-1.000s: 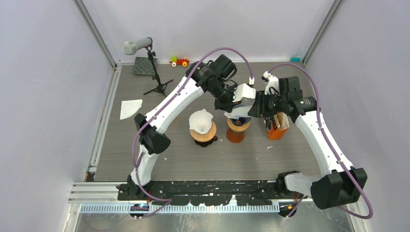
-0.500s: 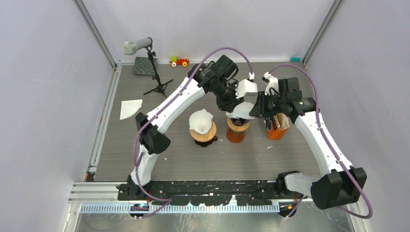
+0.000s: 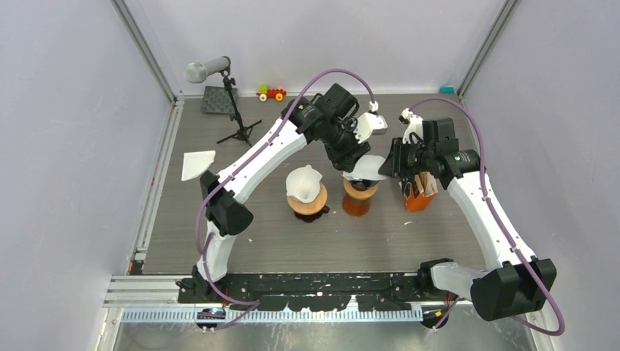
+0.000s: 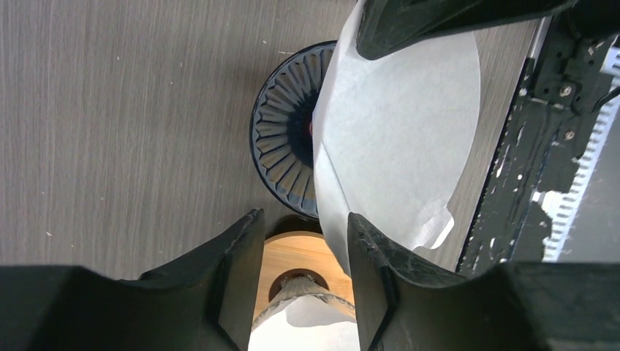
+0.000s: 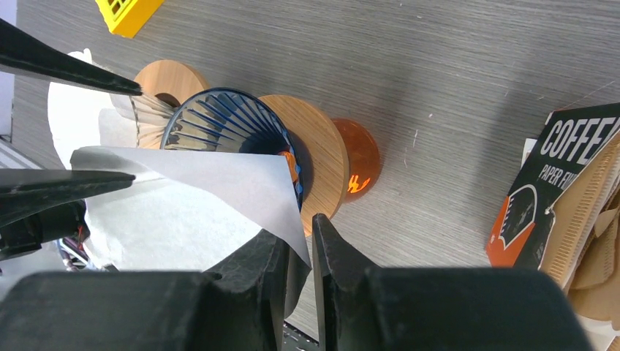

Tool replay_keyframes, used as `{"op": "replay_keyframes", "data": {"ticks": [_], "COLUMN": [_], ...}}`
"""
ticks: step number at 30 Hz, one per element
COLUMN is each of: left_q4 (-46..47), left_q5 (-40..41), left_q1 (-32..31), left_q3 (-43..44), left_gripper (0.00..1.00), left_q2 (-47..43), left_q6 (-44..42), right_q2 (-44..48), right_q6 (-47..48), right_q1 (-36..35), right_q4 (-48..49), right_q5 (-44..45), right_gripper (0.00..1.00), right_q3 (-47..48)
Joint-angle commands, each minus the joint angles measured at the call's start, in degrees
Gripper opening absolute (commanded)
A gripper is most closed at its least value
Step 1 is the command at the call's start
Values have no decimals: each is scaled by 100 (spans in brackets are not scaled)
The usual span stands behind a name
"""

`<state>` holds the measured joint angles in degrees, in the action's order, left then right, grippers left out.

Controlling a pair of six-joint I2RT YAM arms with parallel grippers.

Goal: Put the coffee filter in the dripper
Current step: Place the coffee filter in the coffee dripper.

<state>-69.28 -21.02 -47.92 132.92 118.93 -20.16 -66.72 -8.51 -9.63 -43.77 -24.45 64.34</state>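
A white paper coffee filter [image 3: 371,167] hangs tilted over the dark blue ribbed dripper [image 3: 359,185], which sits on a wooden ring atop an orange stand [image 3: 356,204]. My right gripper [image 3: 387,161] is shut on the filter's right corner; in the right wrist view the corner [image 5: 289,219] sits between my fingers [image 5: 300,227], beside the dripper [image 5: 219,121]. My left gripper [image 3: 355,161] is open, and the filter's other edge [image 4: 333,197] runs between its fingers [image 4: 301,216], close to the right one. The filter [image 4: 402,124] covers about half of the dripper [image 4: 281,146].
A second glass dripper with a white filter on a wooden stand [image 3: 305,189] stands just left of the blue one. An orange holder with a pack of brown filters [image 3: 419,191] is at the right. A loose filter [image 3: 197,164], a microphone stand [image 3: 232,102] and a toy [image 3: 271,93] lie farther off.
My left wrist has swung up and toward the back while its fingers stay at the filter. The right gripper keeps hold of the filter over the dripper.
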Motion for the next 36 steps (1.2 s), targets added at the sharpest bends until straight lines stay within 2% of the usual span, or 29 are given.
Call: {"op": "replay_keyframes", "data": {"ticks": [1, 8, 14, 21, 25, 31, 36], "left_q4": [274, 150, 181, 186, 187, 71, -181], "left_q5": [143, 98, 89, -6, -84, -112, -169], "left_q1": [20, 15, 19, 19, 19, 19, 18], "left_q3": [23, -22, -234, -245, -157, 11, 241], "left_gripper": [48, 49, 43, 15, 0, 0, 0], "left_q2": [-422, -404, -433, -427, -393, -354, -245], "left_q6": [709, 1238, 1481, 1585, 1471, 862, 196], "right_q2": [125, 133, 115, 111, 112, 151, 179], "right_q6": [-71, -73, -75, -62, -30, 83, 185], "right_q1": [5, 6, 7, 10, 8, 9, 12], "right_q4": [216, 219, 229, 215, 171, 44, -102], "right_q5": [75, 90, 110, 116, 143, 243, 235], "right_gripper": [23, 23, 23, 24, 33, 53, 57], "right_q3": [22, 26, 18, 43, 97, 311, 523]}}
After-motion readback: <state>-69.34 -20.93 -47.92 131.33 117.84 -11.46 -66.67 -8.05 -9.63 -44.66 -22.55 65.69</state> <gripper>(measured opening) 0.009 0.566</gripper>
